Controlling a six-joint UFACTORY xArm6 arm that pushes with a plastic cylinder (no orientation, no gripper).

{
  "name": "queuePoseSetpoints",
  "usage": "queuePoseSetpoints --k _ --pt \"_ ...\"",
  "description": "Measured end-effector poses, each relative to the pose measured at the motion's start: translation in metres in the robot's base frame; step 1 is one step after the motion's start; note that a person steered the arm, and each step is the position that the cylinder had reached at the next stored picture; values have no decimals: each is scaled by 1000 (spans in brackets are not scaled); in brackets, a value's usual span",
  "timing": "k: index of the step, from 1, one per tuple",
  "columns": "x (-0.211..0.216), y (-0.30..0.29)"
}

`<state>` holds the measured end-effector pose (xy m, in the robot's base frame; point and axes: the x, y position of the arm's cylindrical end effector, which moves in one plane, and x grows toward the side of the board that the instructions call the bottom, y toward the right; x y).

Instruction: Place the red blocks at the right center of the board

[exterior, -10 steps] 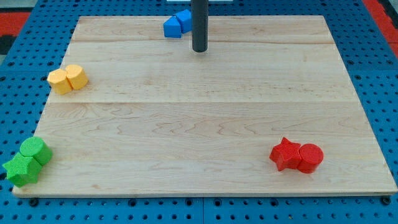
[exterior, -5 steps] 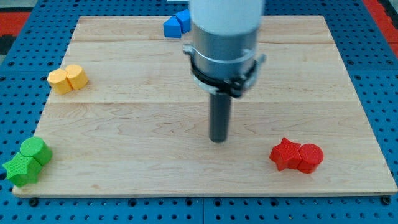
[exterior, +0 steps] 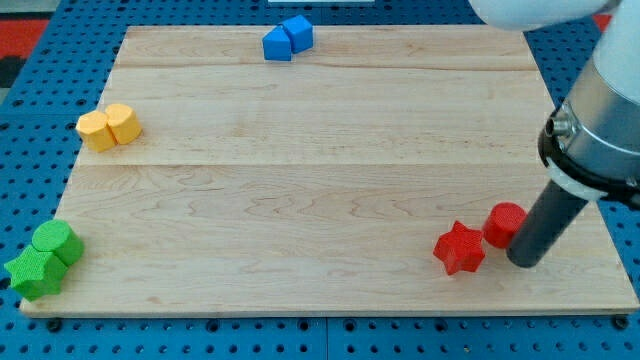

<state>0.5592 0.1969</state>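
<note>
Red blocks: star and cylinder sit at approx 4 o'clock on worktop, near bottom-right corner. No pincer on this rig; my tip touches cylinder's 5 o'clock side. Step: pushing begun. Next: shove cylinder toward 12, up to 3 o'clock edge.

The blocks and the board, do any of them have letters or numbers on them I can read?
None. No words, numbers or signs show anywhere in this view: not on the wooden board, the red star block, the red cylinder block, the blue, yellow and green blocks, or the rod above my tip.
</note>
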Motion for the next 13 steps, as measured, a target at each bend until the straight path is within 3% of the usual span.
queuePoseSetpoints --k 1,2,4,5,7,8,9,10,11,13 --pt "-40 12" --pt "-89 -27" --pt "-82 -43" --pt "-102 -58" --pt "-110 -151" --pt "-145 -132" --pt "-144 -36" --pt "-121 -51" --pt "-38 -64" --pt "14 -200"
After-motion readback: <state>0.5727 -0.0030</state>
